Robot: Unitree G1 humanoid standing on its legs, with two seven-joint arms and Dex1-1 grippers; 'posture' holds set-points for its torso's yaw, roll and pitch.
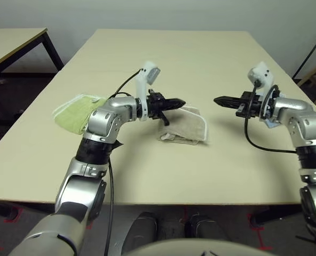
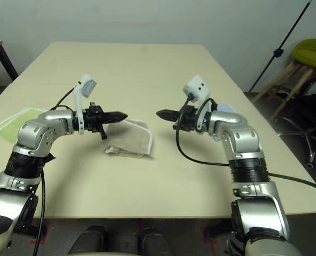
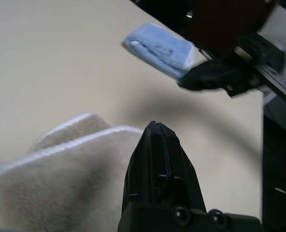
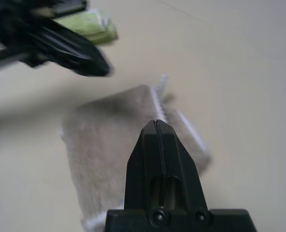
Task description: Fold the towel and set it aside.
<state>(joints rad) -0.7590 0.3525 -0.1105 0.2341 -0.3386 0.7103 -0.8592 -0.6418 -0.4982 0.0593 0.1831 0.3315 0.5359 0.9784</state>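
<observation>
Now: towel [image 1: 189,127] folded on table [image 1: 200,58] | green cloth [image 1: 75,111] left, blue cloth [image 3: 161,48] right | left gripper [image 1: 180,103], right gripper [image 1: 218,100] closed, empty

A folded towel [image 1: 186,126] lies on the table [image 1: 200,58], near its middle. A folded cloth [image 1: 77,111] lies left of it, near the left edge. Another folded cloth [image 3: 161,48] lies to the right. The left gripper [image 1: 180,103] hangs above the towel's left part; the right gripper [image 1: 218,100] hangs right of it.

The left gripper [image 3: 155,126], fingers pressed together, hangs over the towel [image 3: 61,183]; beyond, a light blue cloth [image 3: 160,48] beside what looks like the right gripper [image 3: 186,84].
</observation>
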